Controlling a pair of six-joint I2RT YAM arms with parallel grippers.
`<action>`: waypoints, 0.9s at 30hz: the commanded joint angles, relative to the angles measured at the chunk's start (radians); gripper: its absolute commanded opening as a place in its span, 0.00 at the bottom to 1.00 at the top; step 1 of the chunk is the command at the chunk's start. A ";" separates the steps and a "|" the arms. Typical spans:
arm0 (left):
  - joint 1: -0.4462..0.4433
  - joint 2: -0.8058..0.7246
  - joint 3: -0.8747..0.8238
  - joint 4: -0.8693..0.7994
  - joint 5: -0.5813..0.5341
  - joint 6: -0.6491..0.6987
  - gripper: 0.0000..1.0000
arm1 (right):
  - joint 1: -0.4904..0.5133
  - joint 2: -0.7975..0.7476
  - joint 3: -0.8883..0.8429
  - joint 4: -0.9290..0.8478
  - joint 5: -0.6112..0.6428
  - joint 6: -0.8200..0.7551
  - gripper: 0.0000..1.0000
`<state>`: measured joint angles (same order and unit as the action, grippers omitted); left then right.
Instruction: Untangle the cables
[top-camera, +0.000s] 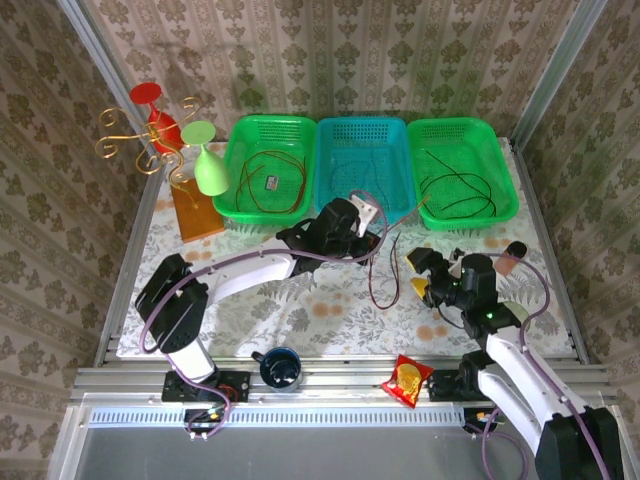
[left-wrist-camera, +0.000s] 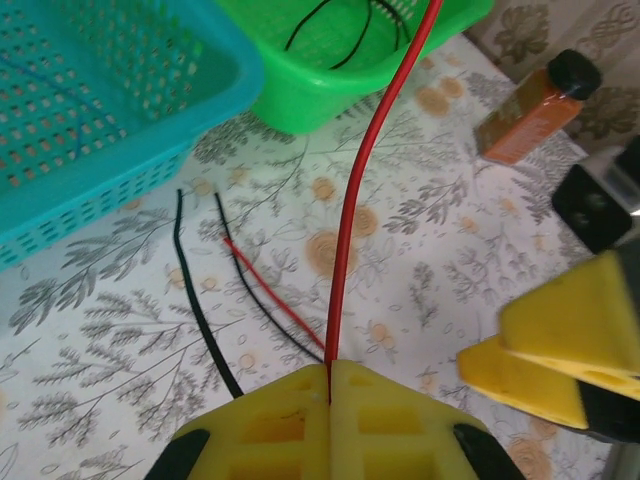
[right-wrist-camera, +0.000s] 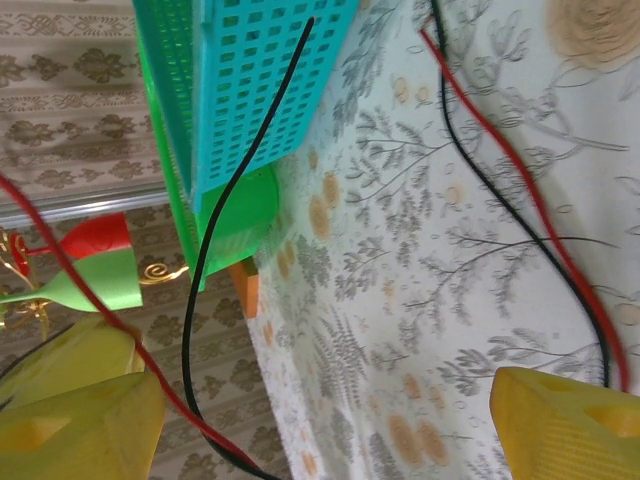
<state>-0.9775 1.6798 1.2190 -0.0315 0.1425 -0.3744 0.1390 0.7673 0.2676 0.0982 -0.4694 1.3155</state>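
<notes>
Surface (top-camera: 330, 310): floral-print cloth, with a metal frame strip along the near edge. Three baskets stand side by side along the back, walls touching: left green basket (top-camera: 270, 121), teal basket (top-camera: 360, 122), right green basket (top-camera: 455, 123). The wooden base (top-camera: 195, 212) of a wire stand sits at back left, just beside the left green basket. Loose ends of the cables (left-wrist-camera: 195, 300), black and red, lie on the cloth in front of the teal basket. An orange bottle (left-wrist-camera: 530, 112) with a black cap is near the right edge. A dark mug (top-camera: 281, 368) and a red snack packet (top-camera: 407, 381) sit on the frame strip, well apart.
</notes>
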 joint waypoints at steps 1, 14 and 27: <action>-0.019 -0.040 0.061 -0.006 0.008 -0.006 0.00 | -0.014 0.079 0.062 0.106 -0.094 0.050 0.86; -0.059 -0.040 0.132 -0.028 0.027 0.001 0.00 | -0.046 0.317 0.253 0.232 -0.212 0.074 0.91; -0.067 -0.059 0.139 -0.022 0.020 0.003 0.00 | -0.041 0.469 0.341 0.359 -0.247 0.106 0.51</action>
<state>-1.0401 1.6695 1.3296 -0.0597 0.1509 -0.3740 0.0944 1.2373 0.5785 0.4221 -0.6933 1.4231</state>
